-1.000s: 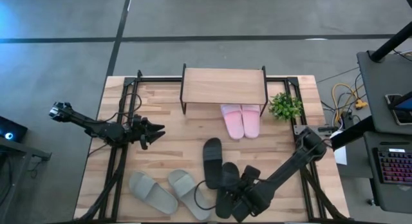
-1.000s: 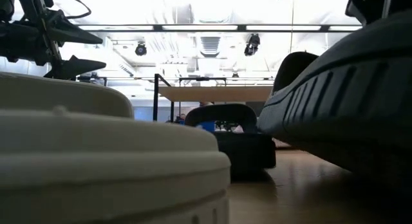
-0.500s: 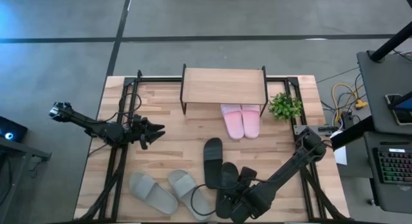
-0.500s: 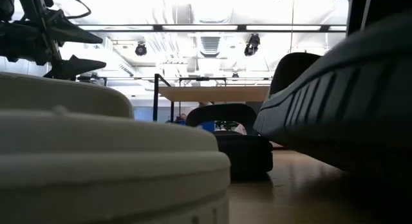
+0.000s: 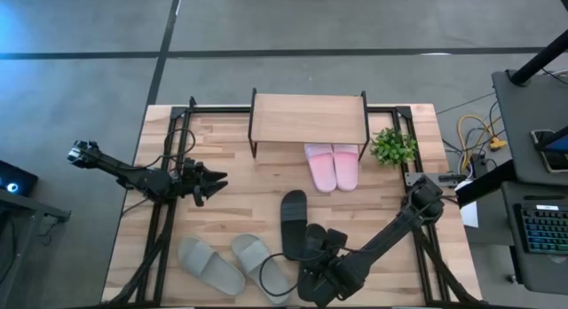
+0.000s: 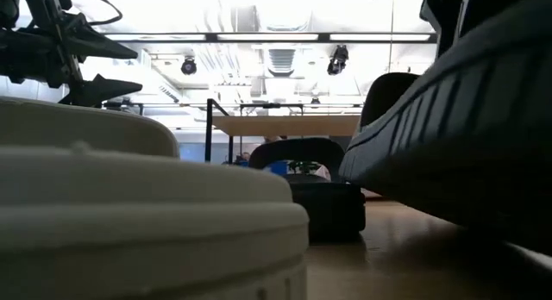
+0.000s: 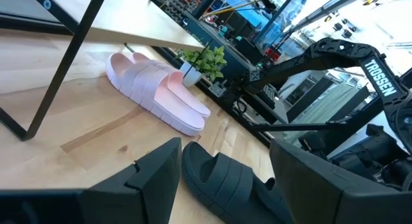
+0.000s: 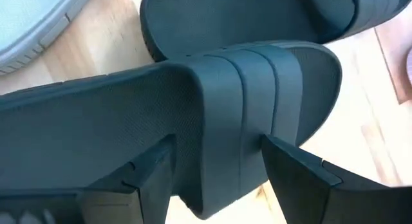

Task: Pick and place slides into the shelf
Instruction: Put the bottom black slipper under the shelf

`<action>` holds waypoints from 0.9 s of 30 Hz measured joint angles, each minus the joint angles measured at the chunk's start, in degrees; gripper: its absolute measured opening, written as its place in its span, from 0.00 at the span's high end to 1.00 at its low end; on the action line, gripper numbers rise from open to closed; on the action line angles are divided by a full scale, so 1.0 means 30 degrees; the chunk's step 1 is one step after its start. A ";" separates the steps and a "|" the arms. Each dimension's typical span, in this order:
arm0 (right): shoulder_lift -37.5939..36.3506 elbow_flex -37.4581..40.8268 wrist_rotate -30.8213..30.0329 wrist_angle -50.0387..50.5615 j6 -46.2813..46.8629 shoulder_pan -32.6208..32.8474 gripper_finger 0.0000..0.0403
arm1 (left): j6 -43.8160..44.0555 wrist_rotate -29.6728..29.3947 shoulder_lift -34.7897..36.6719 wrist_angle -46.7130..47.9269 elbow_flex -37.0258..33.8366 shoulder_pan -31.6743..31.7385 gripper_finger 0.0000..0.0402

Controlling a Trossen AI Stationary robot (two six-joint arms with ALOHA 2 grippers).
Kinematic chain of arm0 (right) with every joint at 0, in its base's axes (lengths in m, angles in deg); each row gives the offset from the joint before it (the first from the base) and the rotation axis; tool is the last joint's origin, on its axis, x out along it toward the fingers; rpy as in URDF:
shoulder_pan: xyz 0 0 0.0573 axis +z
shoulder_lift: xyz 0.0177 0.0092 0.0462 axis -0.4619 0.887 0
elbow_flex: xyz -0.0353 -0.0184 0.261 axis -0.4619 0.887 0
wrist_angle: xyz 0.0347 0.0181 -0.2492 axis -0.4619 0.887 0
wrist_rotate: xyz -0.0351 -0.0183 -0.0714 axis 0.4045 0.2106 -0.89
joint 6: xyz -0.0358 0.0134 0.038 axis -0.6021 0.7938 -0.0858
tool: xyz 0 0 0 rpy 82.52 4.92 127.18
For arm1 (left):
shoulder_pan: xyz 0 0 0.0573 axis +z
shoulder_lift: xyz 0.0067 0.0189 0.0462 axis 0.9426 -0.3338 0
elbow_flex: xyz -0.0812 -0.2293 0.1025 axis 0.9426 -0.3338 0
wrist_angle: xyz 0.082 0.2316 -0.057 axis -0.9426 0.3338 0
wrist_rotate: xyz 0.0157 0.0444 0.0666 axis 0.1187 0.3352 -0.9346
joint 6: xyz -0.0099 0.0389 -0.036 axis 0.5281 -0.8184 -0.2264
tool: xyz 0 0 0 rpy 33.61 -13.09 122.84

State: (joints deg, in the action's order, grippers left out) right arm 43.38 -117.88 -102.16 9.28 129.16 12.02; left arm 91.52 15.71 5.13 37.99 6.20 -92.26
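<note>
My right gripper (image 5: pixel 316 275) is near the table's near edge, shut on a black slide (image 5: pixel 312 249); the low view shows that slide (image 6: pixel 457 136) tilted, its ribbed sole raised. The second black slide (image 5: pixel 292 222) lies flat beside it. The pale pink pair (image 5: pixel 333 166) rests with its toes under the shelf (image 5: pixel 309 118). The grey-green pair (image 5: pixel 232 264) lies flat at the near left. My left gripper (image 5: pixel 213 179) waits open above the table's left side. My right gripper has the black slide by its wide ribbed strap (image 8: pixel 239 127), pinched between the two fingers (image 8: pixel 149 179), which stand at the strap's two edges. It comes from above, slanting from the right. The slide is tilted, one end raised; what still rests on the table is hidden.
A small green potted plant (image 5: pixel 393 146) stands right of the shelf. A black cord (image 5: pixel 266 275) loops by the grey-green slides. Black frame rails (image 5: pixel 173 149) run along the table's left and right sides. Bare wood lies between the left gripper and the pink pair.
My right gripper has moved toward the table's left, carrying the black slide with it. In the low view the slide's raised sole has shifted left and tipped up more. The left arm has kept still.
</note>
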 joint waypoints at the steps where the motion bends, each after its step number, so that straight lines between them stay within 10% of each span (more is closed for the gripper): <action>1: 0.0006 0.0000 -0.0098 0.0028 0.0015 -0.0006 0.45 | 0.0000 0.0014 0.0000 0.0001 0.0000 -0.0003 0.44; 11: 0.0019 -0.0117 -0.1363 0.1304 0.0423 -0.0189 0.58 | 0.0000 0.0007 0.0036 0.0000 0.0000 -0.0007 0.44; 21: -0.0183 -0.0174 0.0400 0.1411 0.0994 -0.1092 0.95 | -0.0058 0.0004 0.0044 0.0000 -0.0007 0.0000 0.44; 27: -0.1365 -0.0971 -0.1413 0.2476 0.2377 -0.1171 0.97 | -0.0073 0.0007 0.0036 -0.0007 -0.0007 -0.0007 0.44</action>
State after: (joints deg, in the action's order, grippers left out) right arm 39.28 -120.80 -106.40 16.71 136.29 8.51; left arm 91.30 15.73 5.24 37.96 6.17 -92.28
